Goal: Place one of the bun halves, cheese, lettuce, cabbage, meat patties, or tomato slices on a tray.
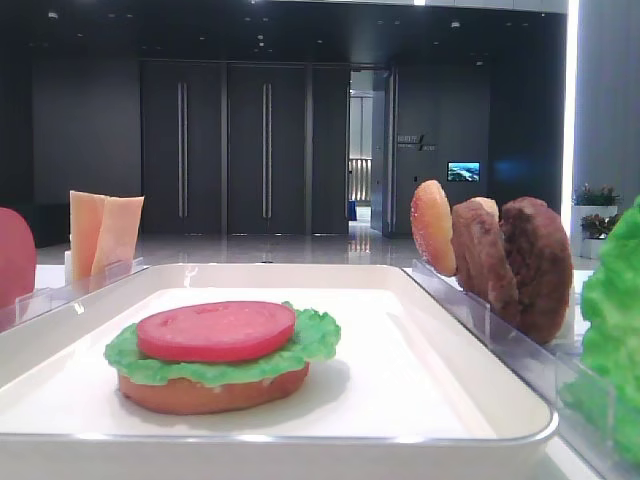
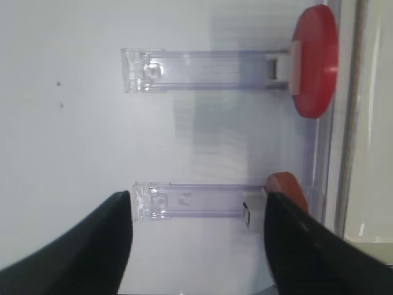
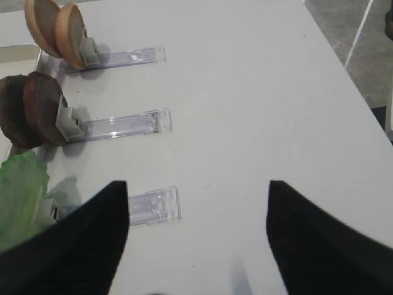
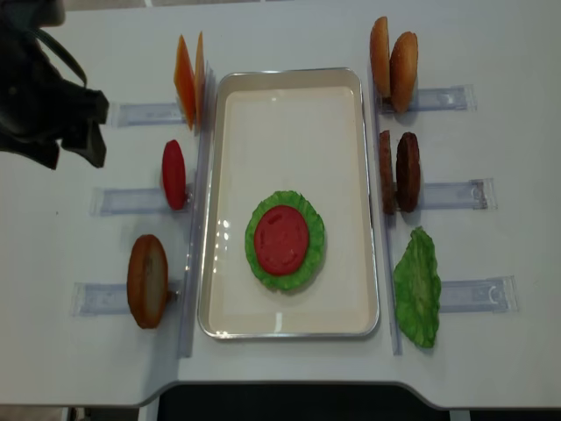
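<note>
The white tray (image 4: 289,74) holds a stack: a bun half (image 1: 210,392), lettuce (image 1: 318,340) and a tomato slice (image 4: 282,239) on top. My left gripper (image 2: 198,196) hangs open over a clear holder (image 2: 190,201). A standing bun half (image 2: 284,184) is just off its right finger, and nothing is between the jaws. A spare tomato slice (image 2: 314,61) stands one holder further on. My right gripper (image 3: 198,184) is open above bare table beside a lettuce leaf (image 3: 21,196). Beyond it are the meat patties (image 3: 34,107) and bun halves (image 3: 58,31). Cheese (image 4: 188,79) stands left of the tray.
Clear plastic holders (image 4: 451,193) stick out sideways from both long sides of the tray. A dark arm body (image 4: 44,105) fills the upper left of the overhead view. The table's far right edge and the floor (image 3: 362,37) show in the right wrist view.
</note>
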